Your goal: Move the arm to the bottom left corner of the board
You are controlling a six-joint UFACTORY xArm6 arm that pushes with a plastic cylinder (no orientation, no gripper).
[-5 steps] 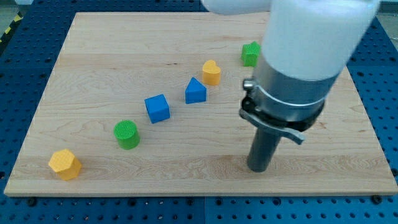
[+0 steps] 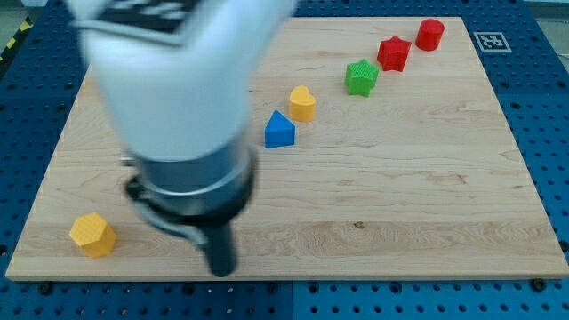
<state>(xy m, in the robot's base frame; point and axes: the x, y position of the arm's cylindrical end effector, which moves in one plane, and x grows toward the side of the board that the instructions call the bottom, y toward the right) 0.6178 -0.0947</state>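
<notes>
My tip (image 2: 220, 269) rests on the wooden board (image 2: 427, 196) near its bottom edge, left of the middle. It is to the right of a yellow hexagonal block (image 2: 92, 235) that sits near the bottom left corner, and apart from it. The arm's blurred body hides the board above the tip. A blue block (image 2: 279, 130), a yellow block (image 2: 302, 103), a green block (image 2: 361, 76), a red block (image 2: 393, 52) and a red cylinder (image 2: 430, 33) form a diagonal line rising to the view's top right.
A blue perforated table (image 2: 542, 89) surrounds the board. A black-and-white marker tag (image 2: 492, 40) lies off the board's top right corner.
My tip has slid well to the left along the board's bottom edge. The arm now covers the blue cube and green cylinder and uncovers the red blocks at the top right.
</notes>
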